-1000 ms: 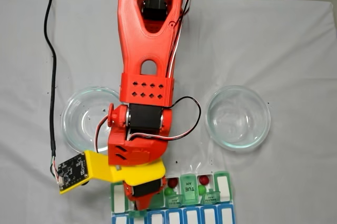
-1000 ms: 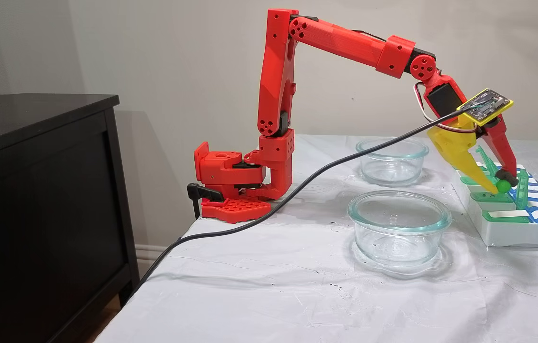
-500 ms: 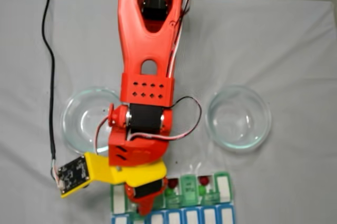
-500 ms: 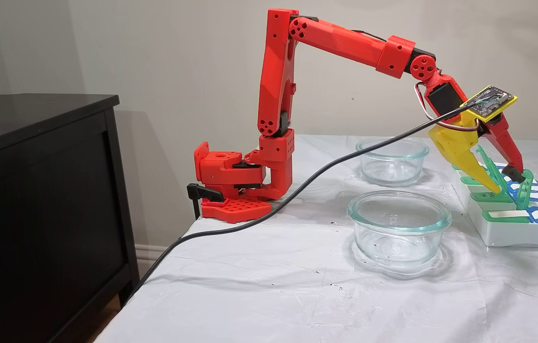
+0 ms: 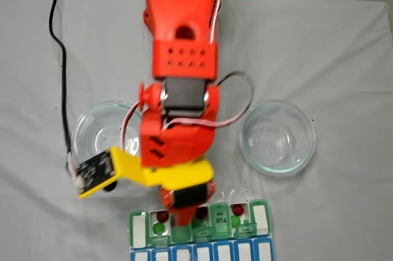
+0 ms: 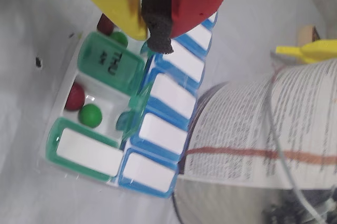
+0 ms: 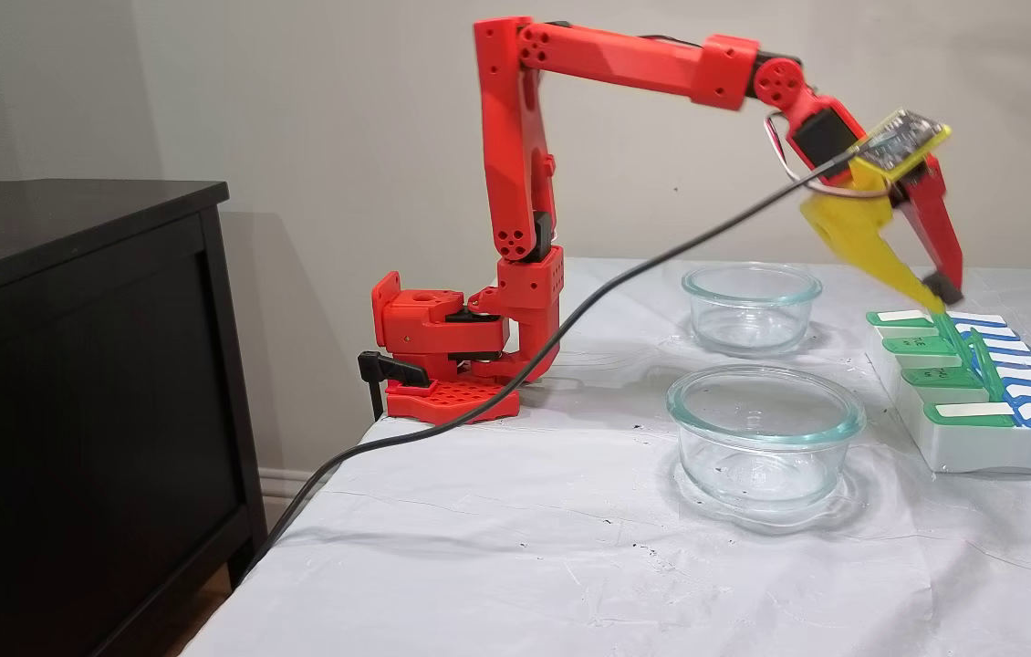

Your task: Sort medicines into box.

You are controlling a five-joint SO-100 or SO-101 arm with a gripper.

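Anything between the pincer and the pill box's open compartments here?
Nothing visible does. The pincer hangs shut just above the box with open air beneath it. The raised lids stand beside the compartments, and the glass dishes sit off to the side.

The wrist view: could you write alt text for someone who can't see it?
A yellow and a red finger, closed together at a black pad, hang above a pill box with green and blue lids. One open compartment holds a red ball and a green ball.
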